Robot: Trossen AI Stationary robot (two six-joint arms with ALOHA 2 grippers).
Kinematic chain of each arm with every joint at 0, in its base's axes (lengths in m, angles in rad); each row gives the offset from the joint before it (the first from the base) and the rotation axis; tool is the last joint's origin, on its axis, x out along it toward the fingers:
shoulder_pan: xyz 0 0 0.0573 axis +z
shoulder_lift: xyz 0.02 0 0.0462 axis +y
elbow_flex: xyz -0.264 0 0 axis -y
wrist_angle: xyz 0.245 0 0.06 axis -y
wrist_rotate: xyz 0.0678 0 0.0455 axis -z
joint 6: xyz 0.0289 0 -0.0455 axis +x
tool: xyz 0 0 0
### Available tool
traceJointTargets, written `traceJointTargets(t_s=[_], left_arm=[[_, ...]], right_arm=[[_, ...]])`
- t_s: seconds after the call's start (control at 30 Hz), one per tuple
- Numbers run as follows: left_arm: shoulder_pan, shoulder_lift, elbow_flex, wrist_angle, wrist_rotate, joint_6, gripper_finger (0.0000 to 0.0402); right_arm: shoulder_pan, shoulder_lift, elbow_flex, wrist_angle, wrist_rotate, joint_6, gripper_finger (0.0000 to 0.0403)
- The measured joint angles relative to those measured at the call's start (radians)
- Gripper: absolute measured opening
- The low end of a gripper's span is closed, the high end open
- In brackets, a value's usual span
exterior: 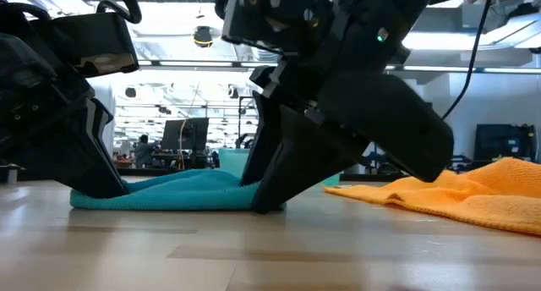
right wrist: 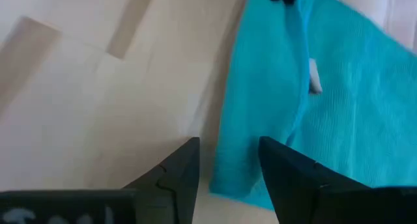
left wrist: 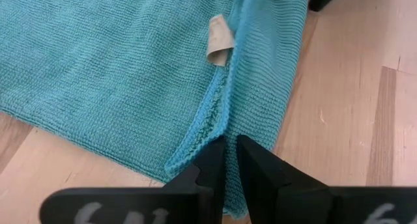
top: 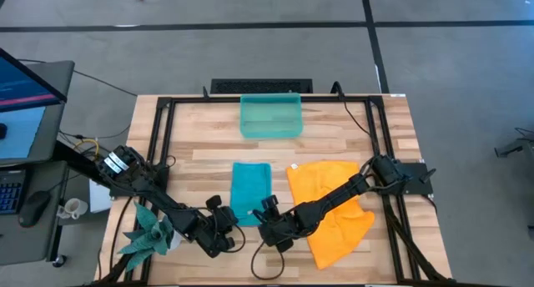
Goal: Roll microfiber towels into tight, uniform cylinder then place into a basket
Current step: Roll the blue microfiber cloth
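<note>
Left claw (left wrist: 225,160) pinches the teal towel (top: 250,192) near edge; right claw (right wrist: 228,168) gapes narrowly at its corner on the tabletop (top: 350,137)

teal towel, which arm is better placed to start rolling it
Left, probably. The left pincer is shut on the teal towel near edge, while the right pincer is open at that edge, gripping nothing.

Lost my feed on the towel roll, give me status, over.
Left gripper nearly shut on near edge of teal towel. Right gripper open at same edge. Orange towel flat under right arm. Basket empty.
</note>
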Motion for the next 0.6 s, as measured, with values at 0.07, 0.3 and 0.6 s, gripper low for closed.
traceJointTargets(t_s=[0.07, 0.3, 0.6], left_arm=[[0.000, 0.000, 0.000, 0.000, 0.000, 0.000, 0.0034], [0.000, 0.000, 0.000, -0.001, 0.001, 0.000, 0.0034], [0.000, 0.000, 0.000, -0.001, 0.001, 0.029, 0.0034]], right_arm=[[-0.009, 0.000, 0.001, -0.013, 0.000, 0.030, 0.0181], [-0.043, -0.003, -0.001, -0.022, -0.076, 0.119, 0.0180], [-0.065, 0.003, 0.000, -0.036, -0.114, 0.226, 0.0093]])
